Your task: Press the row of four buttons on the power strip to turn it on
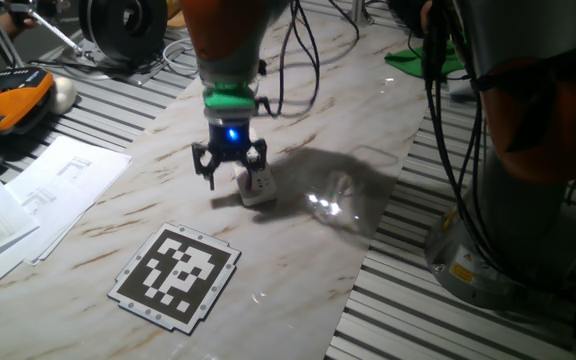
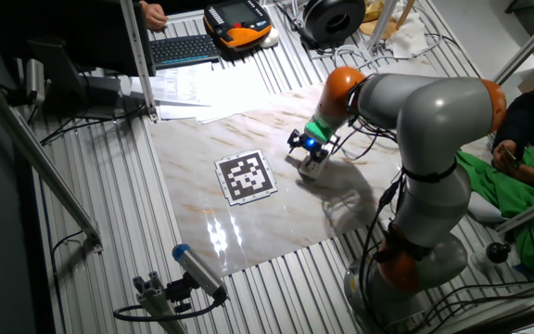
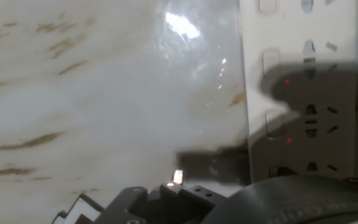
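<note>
One power strip (image 1: 257, 186), one marker board (image 1: 176, 275).

One fixed view: I look low and close across the marble tabletop (image 1: 318, 120), facing the gripper (image 1: 229, 165) head-on; marker board (image 1: 178, 275) nearest me.
Other fixed view: high, farther back, from about a quarter turn round; I see the whole arm (image 2: 425, 139).
Hand view: very near, looking down onto the power strip (image 3: 303, 93).
Shared: both fixed views hold tabletop, board, gripper.

lab: slatted aluminium bench (image 2: 109, 199), marker board (image 1: 177, 274)
</note>
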Available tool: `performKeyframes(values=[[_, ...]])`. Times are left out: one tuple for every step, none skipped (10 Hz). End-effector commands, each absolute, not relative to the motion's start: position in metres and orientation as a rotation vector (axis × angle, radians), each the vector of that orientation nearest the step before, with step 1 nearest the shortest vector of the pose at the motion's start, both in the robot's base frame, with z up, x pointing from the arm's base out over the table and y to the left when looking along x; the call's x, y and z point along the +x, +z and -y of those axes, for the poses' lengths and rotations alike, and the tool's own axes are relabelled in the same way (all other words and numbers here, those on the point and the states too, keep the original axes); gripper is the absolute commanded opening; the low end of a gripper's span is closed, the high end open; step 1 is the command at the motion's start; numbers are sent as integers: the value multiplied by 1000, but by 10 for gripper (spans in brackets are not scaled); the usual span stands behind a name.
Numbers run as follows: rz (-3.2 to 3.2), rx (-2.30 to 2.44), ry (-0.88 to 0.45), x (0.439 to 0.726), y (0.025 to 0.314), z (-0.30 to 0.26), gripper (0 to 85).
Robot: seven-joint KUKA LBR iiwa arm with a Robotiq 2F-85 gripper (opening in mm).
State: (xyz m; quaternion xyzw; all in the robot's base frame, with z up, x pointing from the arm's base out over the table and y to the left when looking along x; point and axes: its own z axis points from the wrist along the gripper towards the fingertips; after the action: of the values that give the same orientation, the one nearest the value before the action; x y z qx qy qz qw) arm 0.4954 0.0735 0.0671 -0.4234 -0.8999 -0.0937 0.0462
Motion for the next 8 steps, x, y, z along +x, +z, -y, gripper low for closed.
performKeyframes(values=[[2764, -1285, -265, 497, 75, -70, 680], [2788, -1239, -253, 499, 86, -63, 680], [2828, -1126, -238, 501, 95, -56, 680], [2870, -974, -209, 503, 103, -49, 680], [2890, -878, -207, 506, 109, -44, 510], [2910, -772, -201, 508, 115, -39, 510], [2922, -700, -201, 509, 118, -35, 340], [2942, -636, -192, 509, 119, -34, 340]])
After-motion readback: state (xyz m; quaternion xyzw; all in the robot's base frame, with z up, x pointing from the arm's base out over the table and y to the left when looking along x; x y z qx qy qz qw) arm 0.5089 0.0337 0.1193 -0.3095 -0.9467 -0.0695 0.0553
